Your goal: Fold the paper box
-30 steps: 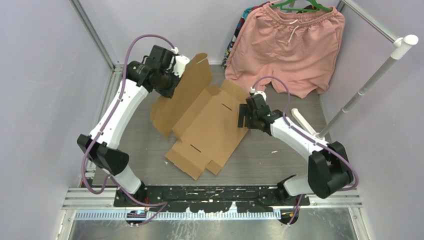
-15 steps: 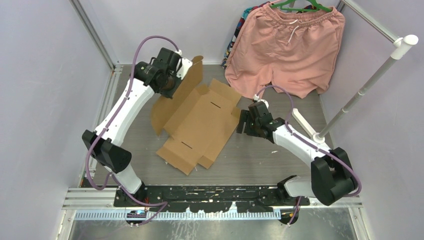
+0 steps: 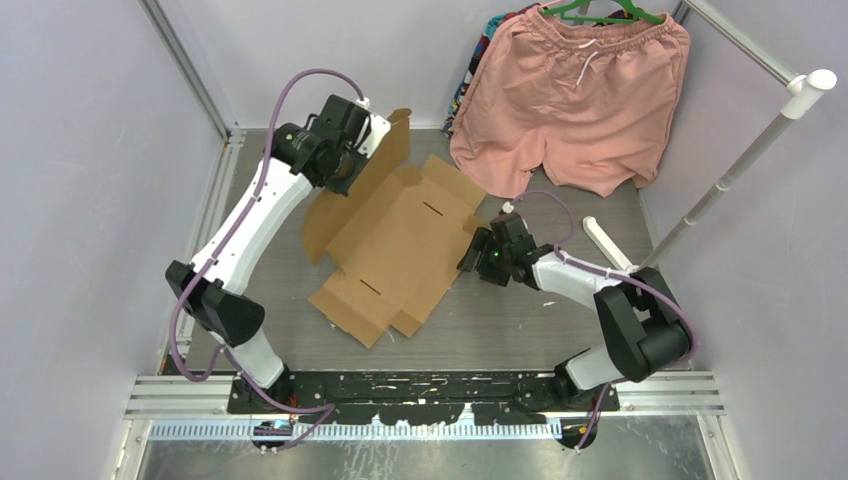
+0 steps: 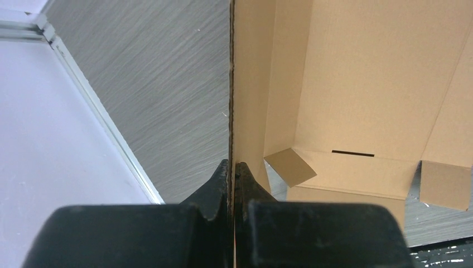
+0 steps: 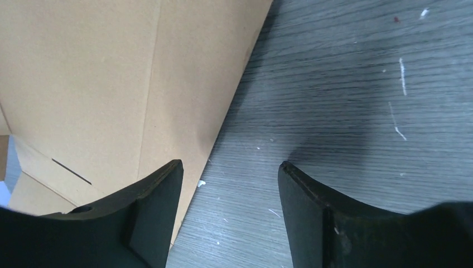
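Brown corrugated cardboard paper box (image 3: 400, 245) lay mostly flat as a die-cut sheet in the middle of the grey wood-grain table (image 3: 520, 320), with its far-left flap raised. Left gripper (image 4: 232, 170) was pinched tight on that flap's edge, holding it upright. Right gripper (image 5: 230, 167) sat low with jaws apart, straddling the sheet's right edge and gripping nothing. Step judged: raising the side walls, early on. Next move probably needs the right jaws to close on that edge and lift it.
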### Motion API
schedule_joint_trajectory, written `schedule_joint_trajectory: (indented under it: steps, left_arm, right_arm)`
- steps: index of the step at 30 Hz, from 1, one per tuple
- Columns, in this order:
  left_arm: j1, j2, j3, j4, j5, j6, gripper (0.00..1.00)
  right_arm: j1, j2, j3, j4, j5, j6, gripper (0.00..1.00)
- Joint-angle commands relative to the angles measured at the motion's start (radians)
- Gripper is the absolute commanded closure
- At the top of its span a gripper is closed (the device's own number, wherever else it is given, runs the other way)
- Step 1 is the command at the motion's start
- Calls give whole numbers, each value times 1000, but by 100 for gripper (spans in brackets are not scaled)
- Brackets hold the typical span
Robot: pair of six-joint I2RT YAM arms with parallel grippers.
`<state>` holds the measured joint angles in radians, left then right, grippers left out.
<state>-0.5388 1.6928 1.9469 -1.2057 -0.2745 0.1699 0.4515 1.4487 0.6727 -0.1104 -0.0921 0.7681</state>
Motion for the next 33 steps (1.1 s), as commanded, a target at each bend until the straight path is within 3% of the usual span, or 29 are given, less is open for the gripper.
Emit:
schedule_joint_trajectory:
  steps: [1, 6, 21, 33]
  left_arm:
    - [-21, 10, 91, 7, -59, 25, 100]
    - [-50, 41, 157, -24, -108, 29, 100]
    - [-171, 117, 285, -110, -454, 75, 100]
    - [-317, 147, 295, -38, -719, 175, 100]
  right_arm:
    - [-1, 14, -4, 104, -34, 52, 33]
    - [0, 31, -2, 146, -29, 68, 34]
    - [7, 104, -1, 280, -73, 136, 35]
    - [17, 187, 32, 371, -118, 185, 35]
